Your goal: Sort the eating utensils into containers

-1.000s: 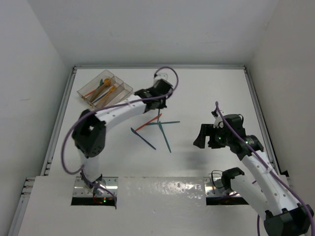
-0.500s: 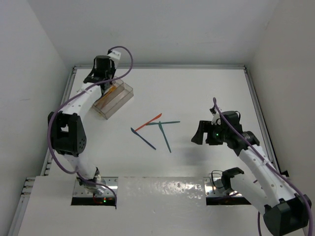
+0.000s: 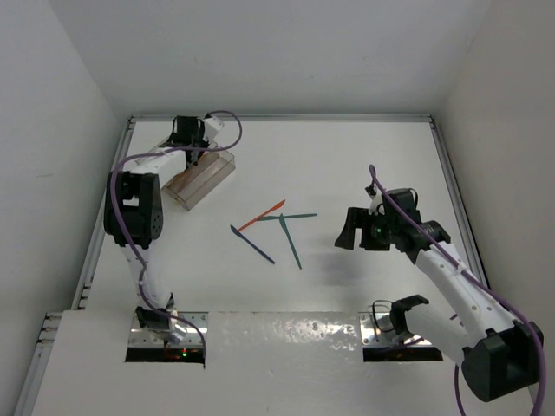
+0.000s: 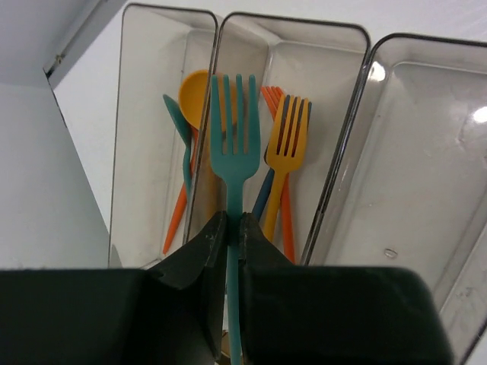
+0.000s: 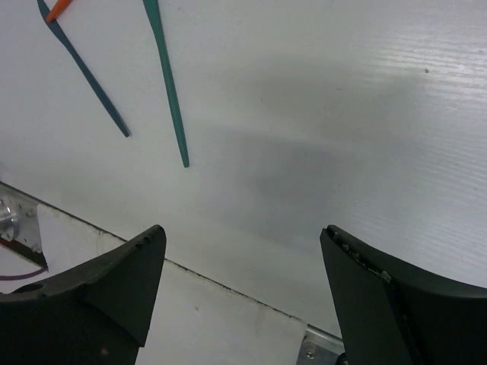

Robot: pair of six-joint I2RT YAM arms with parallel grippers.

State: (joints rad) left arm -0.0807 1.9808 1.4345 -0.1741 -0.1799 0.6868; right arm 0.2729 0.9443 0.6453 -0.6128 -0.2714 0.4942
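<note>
At the far left corner of the table (image 3: 364, 165), the left gripper (image 4: 234, 224) was clamped on the handle of a teal fork (image 4: 232, 129), holding it over the tray (image 4: 346, 144) near the wall between its left and middle compartments. An orange spoon (image 4: 196, 95) and a teal piece (image 4: 183, 137) lay in the left compartment, orange forks (image 4: 288, 141) in the middle. Mid-table lay a dark blue utensil (image 3: 253, 243), an orange utensil (image 3: 263, 217) and two teal utensils (image 3: 291, 241), close together. Further right, the right gripper (image 5: 242, 232) hung above bare table, fingers wide apart, nothing between them
</note>
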